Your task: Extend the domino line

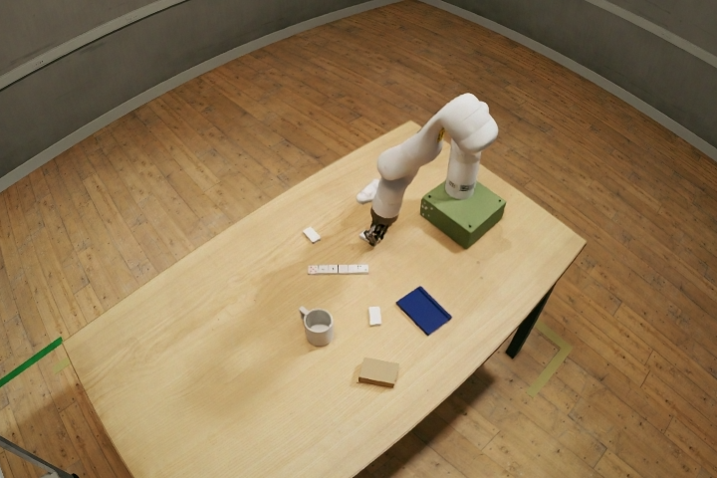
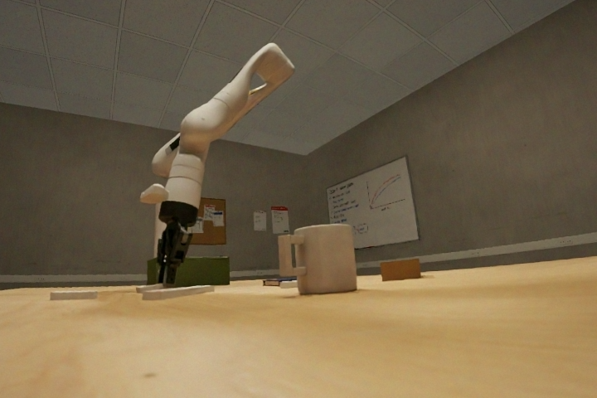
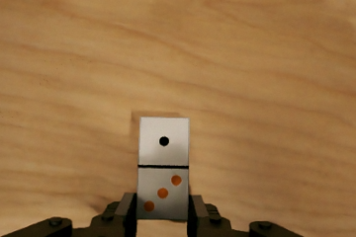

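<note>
Black pincer (image 3: pixel 162 217) clamps flat rectangular domino (image 3: pixel 163 163) (glossy white).

You can read pips only: the held domino (image 3: pixel 163 168) shows one black, three orange. Whiteboard (image 2: pixel 372 202) writing stays illegible.

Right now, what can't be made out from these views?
- Pips on the line of dominoes: too small in the top view; edge-on in the exterior view.
- Faces of the two loose dominoes: turned down.
- Whether the domino held in the hand touches the table: unclear in all views.
</note>
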